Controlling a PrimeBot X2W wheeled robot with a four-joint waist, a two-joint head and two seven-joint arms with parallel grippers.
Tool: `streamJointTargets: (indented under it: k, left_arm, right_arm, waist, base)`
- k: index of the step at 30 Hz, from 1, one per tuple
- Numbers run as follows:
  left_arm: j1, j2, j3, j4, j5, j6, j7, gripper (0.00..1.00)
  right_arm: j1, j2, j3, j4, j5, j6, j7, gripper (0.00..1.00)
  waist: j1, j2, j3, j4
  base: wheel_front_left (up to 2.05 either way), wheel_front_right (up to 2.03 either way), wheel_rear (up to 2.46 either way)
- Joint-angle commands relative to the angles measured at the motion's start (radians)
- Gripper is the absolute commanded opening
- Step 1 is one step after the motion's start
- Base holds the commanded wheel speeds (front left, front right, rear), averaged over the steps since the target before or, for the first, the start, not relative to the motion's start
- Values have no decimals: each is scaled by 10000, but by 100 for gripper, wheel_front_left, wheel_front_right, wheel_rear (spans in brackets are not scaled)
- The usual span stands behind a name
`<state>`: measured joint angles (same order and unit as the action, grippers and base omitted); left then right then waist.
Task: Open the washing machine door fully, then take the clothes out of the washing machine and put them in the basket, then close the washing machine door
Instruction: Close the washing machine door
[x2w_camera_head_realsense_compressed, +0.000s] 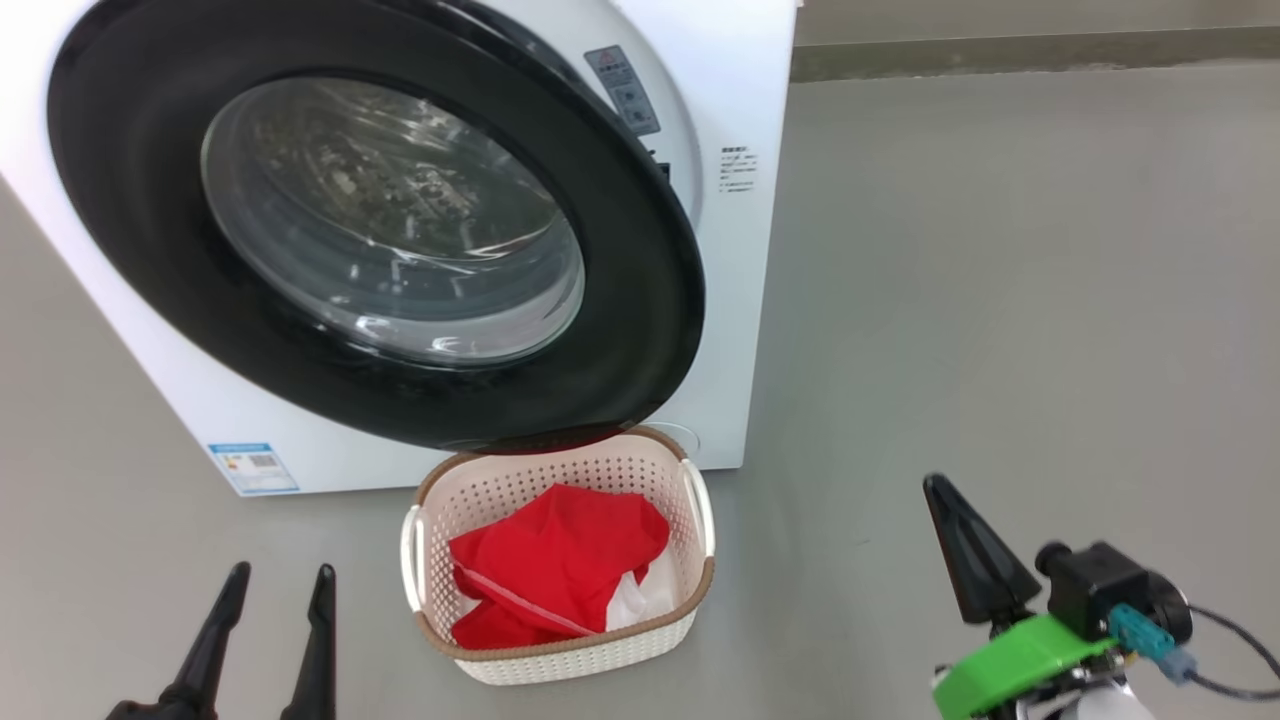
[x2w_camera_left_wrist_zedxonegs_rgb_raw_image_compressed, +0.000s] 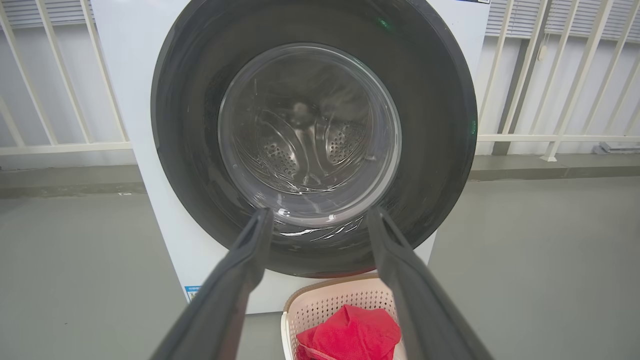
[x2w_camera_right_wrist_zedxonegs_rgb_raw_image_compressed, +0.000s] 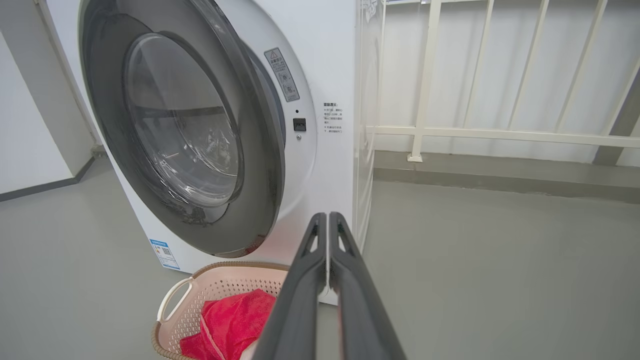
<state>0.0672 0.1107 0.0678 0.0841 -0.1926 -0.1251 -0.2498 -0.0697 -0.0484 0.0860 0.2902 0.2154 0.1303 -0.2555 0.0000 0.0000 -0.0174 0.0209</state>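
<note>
The washing machine door (x2w_camera_head_realsense_compressed: 390, 220), with a black rim and a clear glass bowl, stands ajar on the white washing machine (x2w_camera_head_realsense_compressed: 745, 300); the gap shows along its right edge in the right wrist view. Red clothes (x2w_camera_head_realsense_compressed: 555, 560) with white trim lie in the cream basket (x2w_camera_head_realsense_compressed: 560, 665) on the floor below the door. At the lower left my left gripper (x2w_camera_head_realsense_compressed: 282, 570) is open, left of the basket, holding nothing. My right gripper (x2w_camera_head_realsense_compressed: 937, 485) is shut on nothing, out to the basket's right. The left gripper (x2w_camera_left_wrist_zedxonegs_rgb_raw_image_compressed: 320, 212) points at the door (x2w_camera_left_wrist_zedxonegs_rgb_raw_image_compressed: 310, 125). The right gripper (x2w_camera_right_wrist_zedxonegs_rgb_raw_image_compressed: 327, 216) points at the machine's right front corner.
Grey floor (x2w_camera_head_realsense_compressed: 1000, 300) spreads wide to the right of the machine. A white railing (x2w_camera_right_wrist_zedxonegs_rgb_raw_image_compressed: 425, 100) on a low curb runs behind and beside the machine. A pale wall (x2w_camera_right_wrist_zedxonegs_rgb_raw_image_compressed: 30, 125) stands to the left in the right wrist view.
</note>
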Motion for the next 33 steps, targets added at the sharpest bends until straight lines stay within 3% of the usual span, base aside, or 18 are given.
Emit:
streamJointTargets:
  k: [1, 9, 20, 33]
  left_arm:
    - [-250, 70, 303, -317, 127, -48, -120, 100]
    - [-330, -90, 67, -569, 183, -53, -120, 100]
    - [-944, -293, -453, -1093, 217, -54, -120, 100]
    - [-1570, -448, -734, -1257, 218, -55, -120, 100]
  right_arm:
    - [-551, -42, 300, -194, -122, 4, -63, 0]
    - [-1734, -39, 865, 779, 489, 4, -63, 0]
    - [-4097, -113, 2104, 1927, 627, 4, -63, 0]
    - [-6204, -305, 2038, 2746, 556, 4, -63, 0]
  waist:
    - [0, 0, 52, 105]
    - [0, 0, 272, 619]
    - [0, 0, 1394, 1577]
    - [0, 0, 2605, 2337]
  base:
    - [0, 0, 0]
    - [0, 0, 0]
    - [0, 0, 0]
    - [0, 0, 0]
